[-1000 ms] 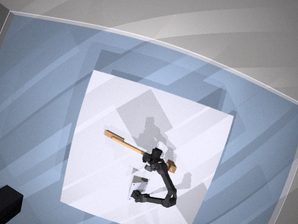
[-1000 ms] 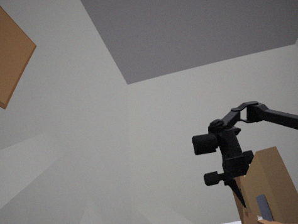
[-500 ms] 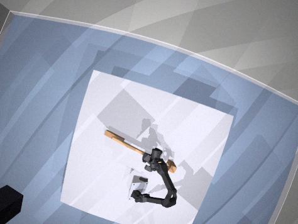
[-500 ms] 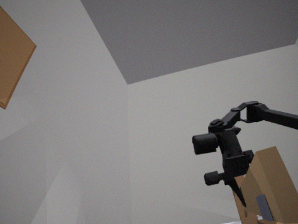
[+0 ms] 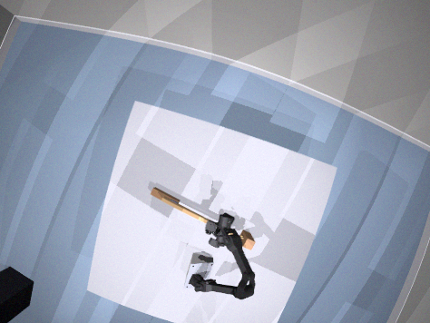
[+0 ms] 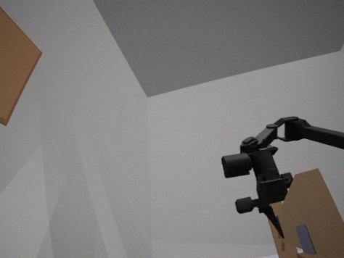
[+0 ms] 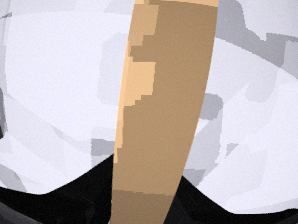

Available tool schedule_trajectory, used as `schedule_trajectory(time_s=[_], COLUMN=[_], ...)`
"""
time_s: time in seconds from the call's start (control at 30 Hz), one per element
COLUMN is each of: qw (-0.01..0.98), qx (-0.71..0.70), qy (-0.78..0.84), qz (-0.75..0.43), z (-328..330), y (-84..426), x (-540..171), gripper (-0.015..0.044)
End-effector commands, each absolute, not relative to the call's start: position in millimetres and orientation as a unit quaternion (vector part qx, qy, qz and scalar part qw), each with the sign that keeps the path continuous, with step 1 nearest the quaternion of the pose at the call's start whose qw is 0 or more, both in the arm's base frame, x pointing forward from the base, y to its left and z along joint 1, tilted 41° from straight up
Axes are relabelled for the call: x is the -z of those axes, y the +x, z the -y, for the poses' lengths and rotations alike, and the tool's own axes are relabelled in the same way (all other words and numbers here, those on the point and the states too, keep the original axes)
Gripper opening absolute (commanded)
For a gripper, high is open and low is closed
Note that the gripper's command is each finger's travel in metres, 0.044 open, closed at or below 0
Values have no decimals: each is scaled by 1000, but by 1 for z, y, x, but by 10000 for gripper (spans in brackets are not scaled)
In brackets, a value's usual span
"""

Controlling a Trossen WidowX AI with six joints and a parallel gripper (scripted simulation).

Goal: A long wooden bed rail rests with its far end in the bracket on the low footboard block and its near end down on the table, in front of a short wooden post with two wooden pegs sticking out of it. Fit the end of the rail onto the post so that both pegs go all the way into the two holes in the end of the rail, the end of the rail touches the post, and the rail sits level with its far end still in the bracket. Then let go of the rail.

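The hand (image 5: 217, 227) is clamped narrowly on the rail (image 5: 190, 210) close to the post (image 5: 248, 239), with the rail's other end away from the post at the footboard block (image 5: 160, 193). To seat it well, I would keep the rail level and in line with the pegs, then push straight toward the post until the end touches before releasing. The top view shows only part of the rail on the counter (image 5: 150, 254); the wrist view shows only wood running between the jaws, and neither shows the pegs or holes
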State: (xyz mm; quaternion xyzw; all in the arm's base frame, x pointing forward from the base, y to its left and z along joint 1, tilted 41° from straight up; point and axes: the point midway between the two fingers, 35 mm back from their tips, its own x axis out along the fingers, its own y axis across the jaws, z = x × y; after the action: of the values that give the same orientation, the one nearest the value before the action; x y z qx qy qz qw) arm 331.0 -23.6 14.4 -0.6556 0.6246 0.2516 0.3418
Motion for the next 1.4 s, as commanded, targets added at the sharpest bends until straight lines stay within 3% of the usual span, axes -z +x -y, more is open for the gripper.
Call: schedule_trajectory(time_s=[0.0,1.37], qw=[344,344], qx=[-253,-253], qy=[-659,-659], qz=[-620,-620], z=[20,19], y=[334,334], x=[-15,-15], gripper=[0,0])
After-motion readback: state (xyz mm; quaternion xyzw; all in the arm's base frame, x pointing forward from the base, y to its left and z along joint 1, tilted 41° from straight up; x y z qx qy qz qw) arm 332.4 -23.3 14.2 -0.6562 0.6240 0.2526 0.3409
